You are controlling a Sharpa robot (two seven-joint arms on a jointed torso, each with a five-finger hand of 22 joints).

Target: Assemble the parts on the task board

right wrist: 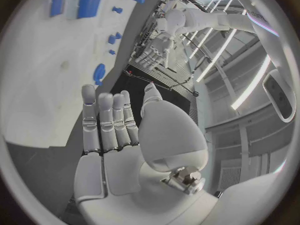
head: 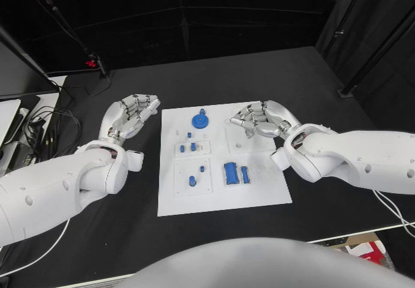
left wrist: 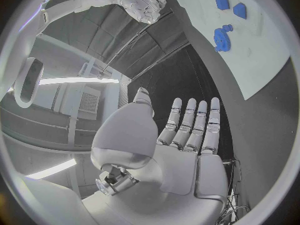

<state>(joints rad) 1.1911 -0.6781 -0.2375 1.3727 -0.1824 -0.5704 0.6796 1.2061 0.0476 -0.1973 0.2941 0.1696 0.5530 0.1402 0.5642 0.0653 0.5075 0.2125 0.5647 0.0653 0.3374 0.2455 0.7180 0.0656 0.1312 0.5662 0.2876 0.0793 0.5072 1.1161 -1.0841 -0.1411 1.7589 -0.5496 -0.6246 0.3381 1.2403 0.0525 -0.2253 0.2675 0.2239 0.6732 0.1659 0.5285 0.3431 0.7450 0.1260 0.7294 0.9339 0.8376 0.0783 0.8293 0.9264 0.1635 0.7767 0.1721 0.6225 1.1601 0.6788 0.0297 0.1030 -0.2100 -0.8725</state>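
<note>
While both my hands hung open above the black table (head: 104, 240), the task board (head: 220, 201) lay flat in the middle of it, a white rectangular plate with its long sides running from near to far. My left hand (head: 128, 117) hovered over bare table just left of the board's far left corner, fingers straight, close side by side and holding nothing; my left wrist view showed the same flat palm (left wrist: 181, 150) with the fingers (left wrist: 199, 127) extended. My right hand (head: 264, 120) hovered over the board's far right part, fingers loosely curled and close together, with nothing in them; in my right wrist view its palm (right wrist: 125, 155) was open over the board's edge.

The parts were small and blue. A round gear-like disc (head: 201, 121) with a small knob at its far side sat near the far edge of the board, toothed at the rim in my left wrist view (left wrist: 222, 36). Nearer lay 3 small pegs (head: 187, 147), 2 of them on a raised white rectangle and one just beyond it. Nearer again sat 2 more small pieces (head: 196, 175) on a larger white square. To their right lay a broad rectangular block (head: 231, 173) with a slim bar (head: 246, 174) just beside it.

I could read no writing or labels on the board or the parts.
</note>
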